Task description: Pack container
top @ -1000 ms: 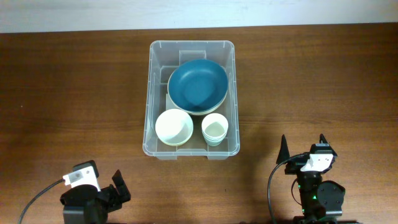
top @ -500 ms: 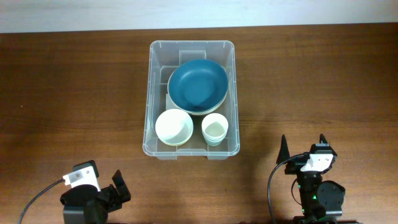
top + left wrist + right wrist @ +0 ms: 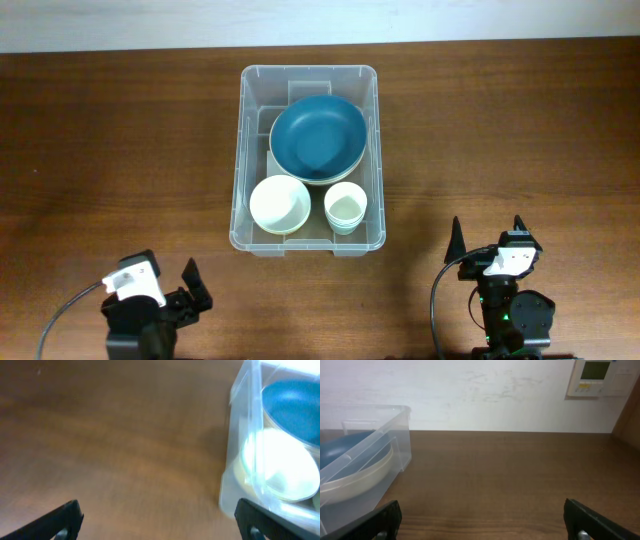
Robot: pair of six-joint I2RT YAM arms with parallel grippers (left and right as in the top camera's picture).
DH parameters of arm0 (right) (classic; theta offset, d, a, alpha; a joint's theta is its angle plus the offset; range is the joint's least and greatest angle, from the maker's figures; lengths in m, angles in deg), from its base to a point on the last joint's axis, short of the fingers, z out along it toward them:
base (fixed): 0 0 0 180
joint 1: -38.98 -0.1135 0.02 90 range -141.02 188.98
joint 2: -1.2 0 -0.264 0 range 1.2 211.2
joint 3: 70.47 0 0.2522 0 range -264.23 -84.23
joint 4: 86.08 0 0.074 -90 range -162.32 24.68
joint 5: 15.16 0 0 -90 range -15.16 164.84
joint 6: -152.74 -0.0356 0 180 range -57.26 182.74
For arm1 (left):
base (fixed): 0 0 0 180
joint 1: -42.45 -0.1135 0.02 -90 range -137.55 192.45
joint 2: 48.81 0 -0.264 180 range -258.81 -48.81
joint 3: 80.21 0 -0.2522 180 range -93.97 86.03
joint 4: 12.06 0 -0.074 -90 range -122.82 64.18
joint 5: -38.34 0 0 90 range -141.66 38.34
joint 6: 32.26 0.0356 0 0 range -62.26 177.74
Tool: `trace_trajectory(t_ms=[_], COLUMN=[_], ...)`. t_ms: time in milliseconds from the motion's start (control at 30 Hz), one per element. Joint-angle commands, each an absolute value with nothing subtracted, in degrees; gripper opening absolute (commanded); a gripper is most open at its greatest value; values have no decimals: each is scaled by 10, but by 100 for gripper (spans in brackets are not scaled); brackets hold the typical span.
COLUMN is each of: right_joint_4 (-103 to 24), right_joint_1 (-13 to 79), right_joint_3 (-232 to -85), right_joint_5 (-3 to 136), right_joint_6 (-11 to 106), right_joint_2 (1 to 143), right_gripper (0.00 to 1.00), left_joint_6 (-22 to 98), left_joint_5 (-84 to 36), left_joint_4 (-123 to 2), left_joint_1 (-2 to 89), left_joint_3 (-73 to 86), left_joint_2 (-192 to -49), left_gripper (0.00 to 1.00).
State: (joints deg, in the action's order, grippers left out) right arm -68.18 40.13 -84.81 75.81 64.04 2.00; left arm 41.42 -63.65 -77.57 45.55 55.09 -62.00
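Clear plastic container sits mid-table, toward the far edge, long side running away from the arms. Contents:
- Big blue bowl fills the far half, nested in a cream bowl whose rim shows under it.
- White bowl in near-left corner. Pale yellowish rim beneath it, so prob. a stack.
- Small white cup in near-right corner, just beside the white bowl and the blue bowl's edge.

Left gripper: fingers spread wide, nothing between them, over bare wood near-left of the container and well apart from it. Wrist view is blurred.

Right gripper: also wide open and empty, tips pointing toward the far edge. It's near-right of the container, not touching it. Neither gripper touches the tabletop.
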Motion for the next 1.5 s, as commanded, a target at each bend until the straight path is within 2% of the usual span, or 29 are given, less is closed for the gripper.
trace_trajectory(t_ms=[0, 133, 333, 1033, 1233, 1467], right_joint_4=[-677, -677, -677, -677, -677, -677], right_joint_1=[406, 406, 406, 406, 406, 406], right_joint_3=[-845, -845, -845, -845, -845, -845], right_joint_5=[755, 755, 755, 755, 755, 755], right_joint_6=[640, 640, 640, 640, 640, 640], right_joint_2=[16, 16, 16, 16, 16, 16], right_gripper=[99, 99, 99, 99, 99, 99], left_joint_6=[425, 467, 654, 673, 673, 675], left_joint_5=[-632, -613, -543, -521, -509, -529], left_joint_4=[-703, -581, -289, -305, -150, -304], left_joint_1=[452, 452, 449, 441, 441, 441], left_joint_3=[646, 740, 856, 855, 855, 855], left_joint_2=[-554, -488, -491, -491, -491, -491], left_gripper=[99, 99, 99, 99, 99, 99])
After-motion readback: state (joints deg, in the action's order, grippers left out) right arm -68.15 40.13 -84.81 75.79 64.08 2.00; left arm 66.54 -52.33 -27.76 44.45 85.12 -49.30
